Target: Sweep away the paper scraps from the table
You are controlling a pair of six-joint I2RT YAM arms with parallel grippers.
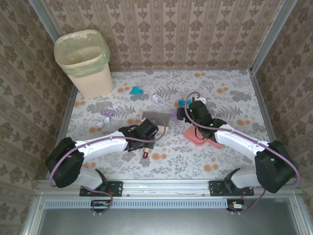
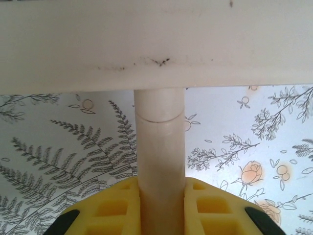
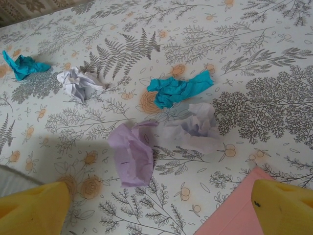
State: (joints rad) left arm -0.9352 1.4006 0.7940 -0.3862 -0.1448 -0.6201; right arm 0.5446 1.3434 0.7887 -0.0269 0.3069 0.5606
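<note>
**Worktop scene, seen from above and from both wrists.** The worktop [image 1: 234,147] carries a white cloth printed with grey ferns and orange flowers, and is bounded by aluminium rails.

The left gripper [image 2: 161,191] has its yellow fingers [image 2: 115,208] clamped together on the cream handle [image 2: 160,147] of a brush [image 1: 156,118]. The brush head lies across the centre of the cloth.

The right gripper [image 3: 156,210] hangs with its fingers wide apart and nothing between them. It is just above the far edge of a pink dustpan [image 1: 195,138], which lies flat to the right of the brush.

The paper scraps [image 3: 178,89] lie loose on the far half of the cloth:
- Ahead of the right gripper, a teal scrap lies just beside a pale lilac one [image 3: 193,131].
- A deeper lilac scrap [image 3: 132,152] lies next to those two.
- Farther off and to the left lie a white scrap [image 3: 78,84] and a second teal scrap [image 3: 22,66].
- More small bits [image 1: 107,114] lie near the left side.

A cream waste bin [image 1: 87,63] with a pale green liner stands in the far-left corner, well apart from both arms.
</note>
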